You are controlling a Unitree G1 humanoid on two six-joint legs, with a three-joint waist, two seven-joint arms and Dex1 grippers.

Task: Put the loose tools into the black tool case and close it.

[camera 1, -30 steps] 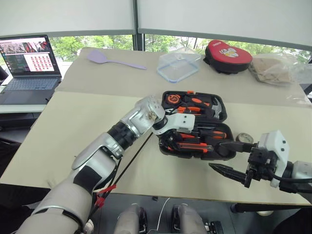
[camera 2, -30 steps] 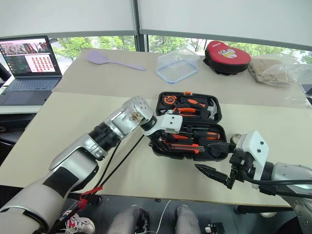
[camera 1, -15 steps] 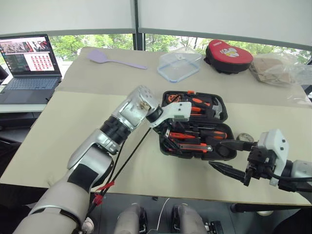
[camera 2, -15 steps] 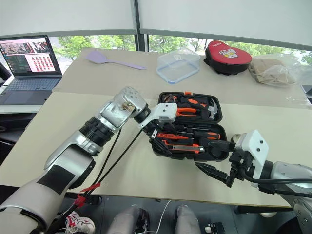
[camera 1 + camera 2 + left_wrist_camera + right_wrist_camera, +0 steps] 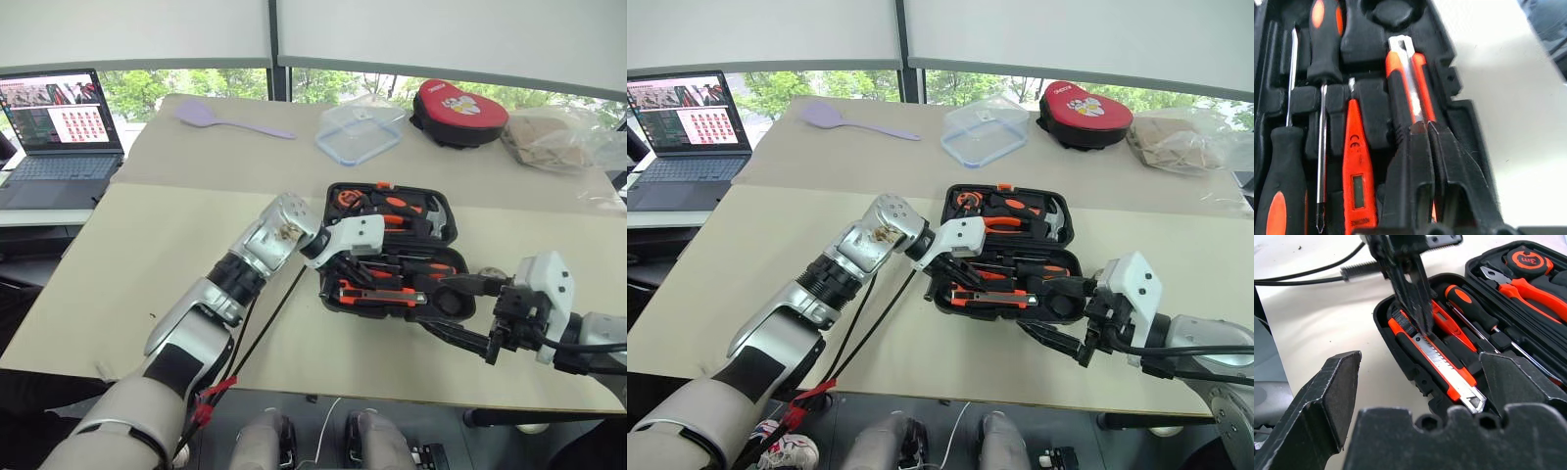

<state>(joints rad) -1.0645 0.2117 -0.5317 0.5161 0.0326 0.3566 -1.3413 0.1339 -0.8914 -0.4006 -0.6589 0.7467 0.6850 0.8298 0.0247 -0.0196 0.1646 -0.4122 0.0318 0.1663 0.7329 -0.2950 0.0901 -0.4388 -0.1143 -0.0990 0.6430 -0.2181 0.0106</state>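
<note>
Case (image 5: pixel 392 250) lying open on the near table (image 5: pixel 137 245), lid half away from the robot, base half toward it. Lid half carrying pliers (image 5: pixel 397 206), hammer (image 5: pixel 436 211) and an orange tape measure (image 5: pixel 1528 258), each in its own recess.

Base half holding two black-and-orange screwdrivers (image 5: pixel 1327 39), the slim orange screwdriver (image 5: pixel 1357 161) and the knife (image 5: pixel 1405 88), all lying lengthwise in shaped recesses. The knife is sitting in the recess along the case's near wall.

Left gripper (image 5: pixel 1426 128) is hanging over the knife with its fingers pressed together, tips on or just above the knife's body. Nothing is caught between them. Judgement: closed fingers are serving as a blunt pusher, seating the knife down into its recess rather than grasping it.

Right gripper (image 5: pixel 1420 396) is waiting just beside the case's near right corner, jaws spread wide and empty. Probably parked there to leave the left arm room, and placed for the next pick.

Tape roll (image 5: pixel 493 276) is lying on the table just beyond the right gripper, outside the case. A round recess (image 5: pixel 1388 10) past the knife's blade end is sitting empty, likely meant for it.

Lid not yet shut; roll first, then closing.
</note>
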